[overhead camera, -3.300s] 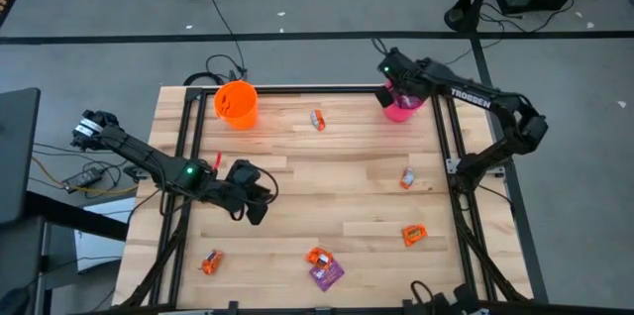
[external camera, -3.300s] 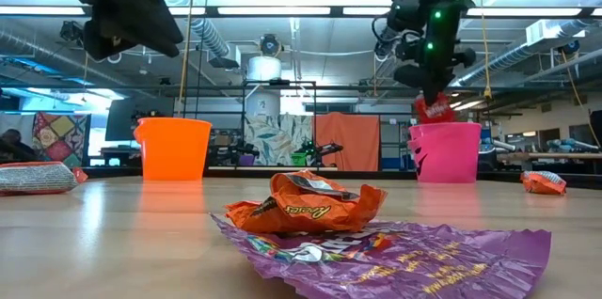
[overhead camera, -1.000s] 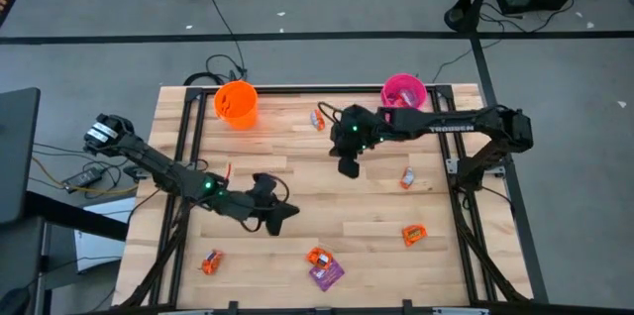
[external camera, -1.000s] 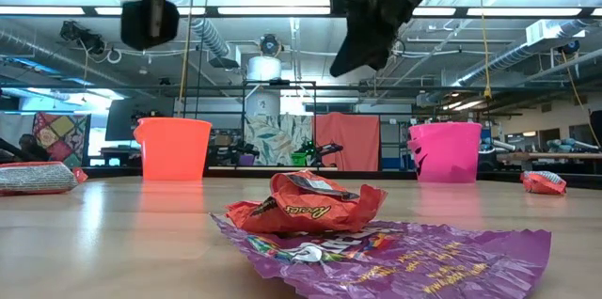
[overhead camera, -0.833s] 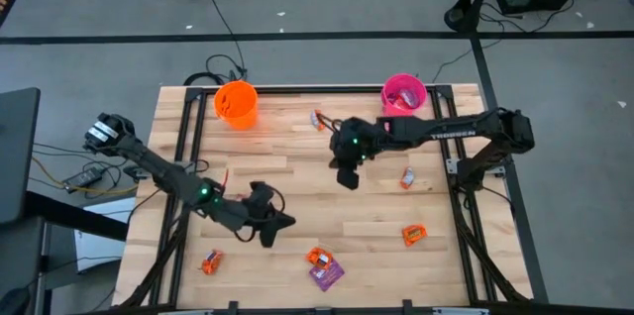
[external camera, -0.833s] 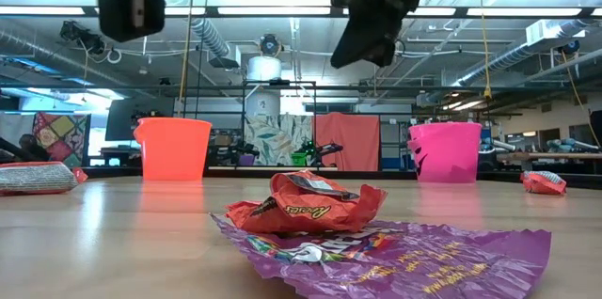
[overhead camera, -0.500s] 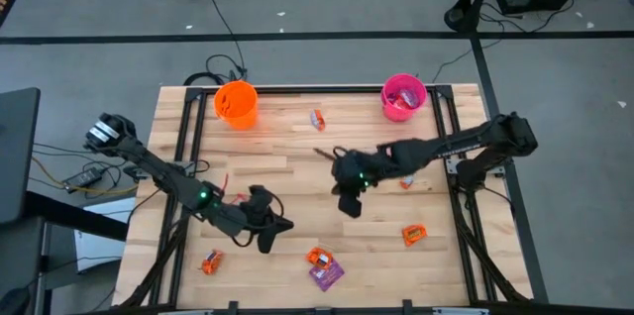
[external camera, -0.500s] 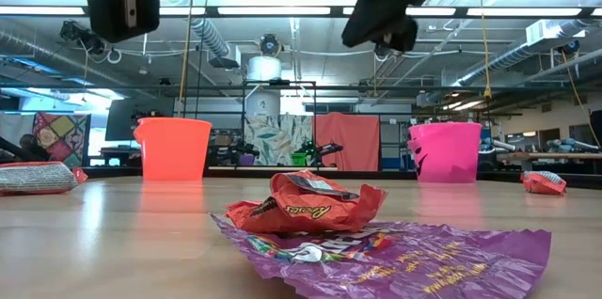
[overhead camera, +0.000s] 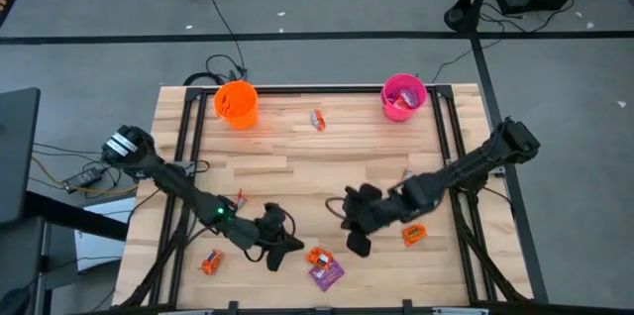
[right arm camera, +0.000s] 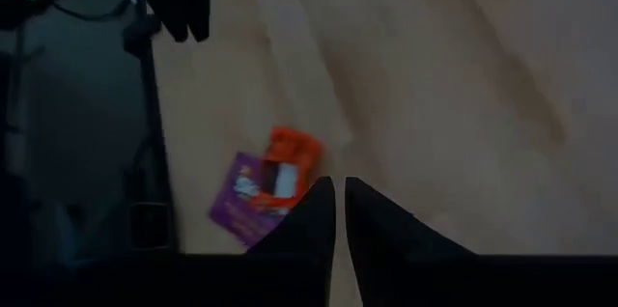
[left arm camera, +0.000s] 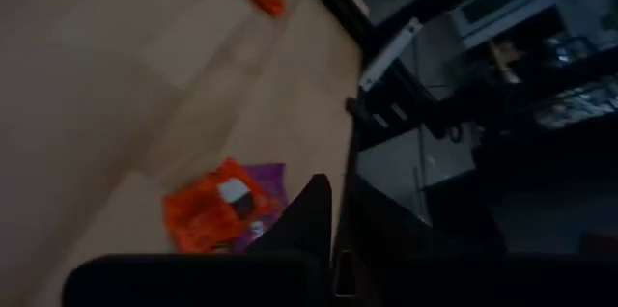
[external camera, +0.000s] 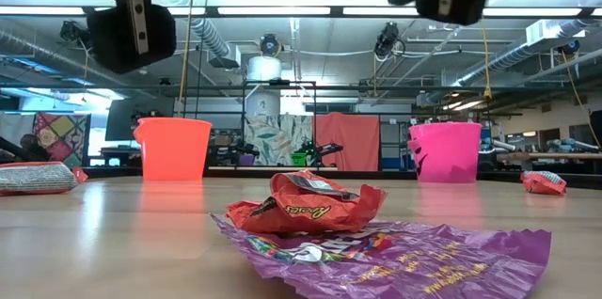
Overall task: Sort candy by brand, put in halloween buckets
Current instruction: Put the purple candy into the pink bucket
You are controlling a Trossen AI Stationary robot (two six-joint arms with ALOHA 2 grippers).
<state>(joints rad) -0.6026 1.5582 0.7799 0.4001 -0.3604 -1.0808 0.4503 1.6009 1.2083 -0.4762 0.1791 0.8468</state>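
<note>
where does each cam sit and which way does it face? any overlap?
High: above the table, straight down; both arms, left gripper, right gripper.
Low: table-top level, facing orange bucket and pink bucket; grippers overhead.
Left wrist: left arm, angled down; own gripper.
Right wrist: right arm, angled down; own fingers.
Shared: all see orange candy overlapping purple wrapper.

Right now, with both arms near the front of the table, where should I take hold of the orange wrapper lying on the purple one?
Grip the orange wrapper by its raised, crumpled middle, coming straight down from above. It lies partly on the flat purple wrapper, so a low sideways approach would likely catch both. The left gripper sits closest, just beside it; the right gripper is on its other side.
</note>
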